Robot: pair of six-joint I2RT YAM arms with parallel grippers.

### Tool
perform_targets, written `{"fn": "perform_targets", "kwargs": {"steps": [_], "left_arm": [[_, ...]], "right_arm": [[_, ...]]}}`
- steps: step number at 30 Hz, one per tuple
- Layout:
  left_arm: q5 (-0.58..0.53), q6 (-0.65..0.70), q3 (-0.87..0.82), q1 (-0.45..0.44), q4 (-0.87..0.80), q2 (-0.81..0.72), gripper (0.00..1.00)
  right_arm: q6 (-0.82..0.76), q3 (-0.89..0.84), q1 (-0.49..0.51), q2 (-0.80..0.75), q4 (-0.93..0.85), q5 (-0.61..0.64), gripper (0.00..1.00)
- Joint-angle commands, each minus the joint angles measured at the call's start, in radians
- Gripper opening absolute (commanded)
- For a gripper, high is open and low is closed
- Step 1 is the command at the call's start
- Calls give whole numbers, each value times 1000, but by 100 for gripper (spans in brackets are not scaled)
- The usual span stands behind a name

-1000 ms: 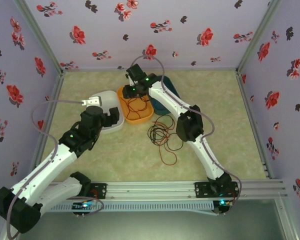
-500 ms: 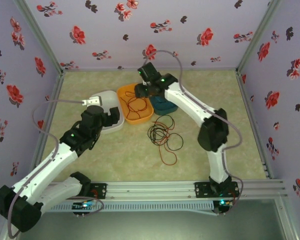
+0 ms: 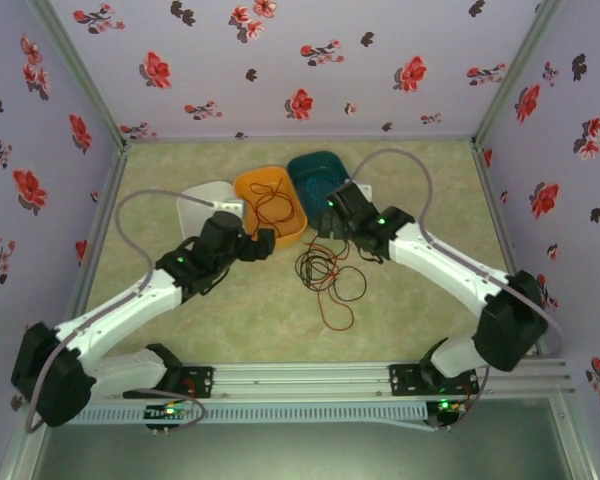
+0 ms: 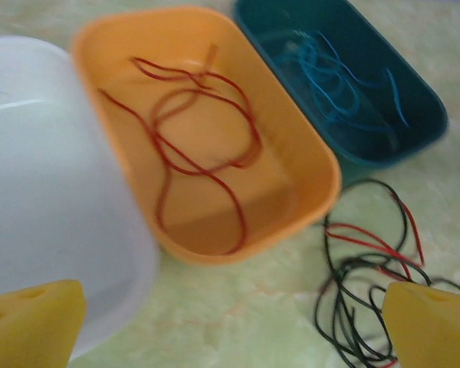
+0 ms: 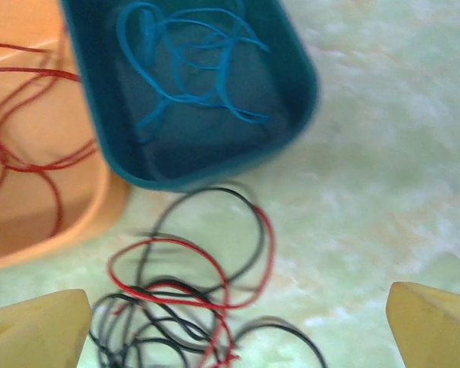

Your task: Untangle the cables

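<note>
Top external, left claw (image 3: 266, 243), right claw (image 3: 323, 224) spread

Smooth, slightly glossy plastic orange tray (image 4: 307, 153), teal tray (image 5: 291, 123); thin rubbery-coated cables (image 5: 207, 299); matt mottled tabletop (image 5: 383, 192).

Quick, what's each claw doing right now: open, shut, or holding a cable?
Left claw: open, holding nothing.
Right claw: open, holding nothing.
</note>
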Motion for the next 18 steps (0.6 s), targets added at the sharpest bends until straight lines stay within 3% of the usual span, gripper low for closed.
{"fn": "perform_targets", "kwargs": {"steps": [1, 12, 18], "left_arm": [[23, 35, 29, -64, 87, 96, 100], [114, 95, 194, -177, 174, 458, 100], [154, 150, 301, -193, 105, 604, 96]], "right_arm": [[107, -88, 0, -92, -7, 113, 99], [227, -208, -55, -182, -89, 224, 99], [258, -233, -63, -151, -84, 257, 99]]}}
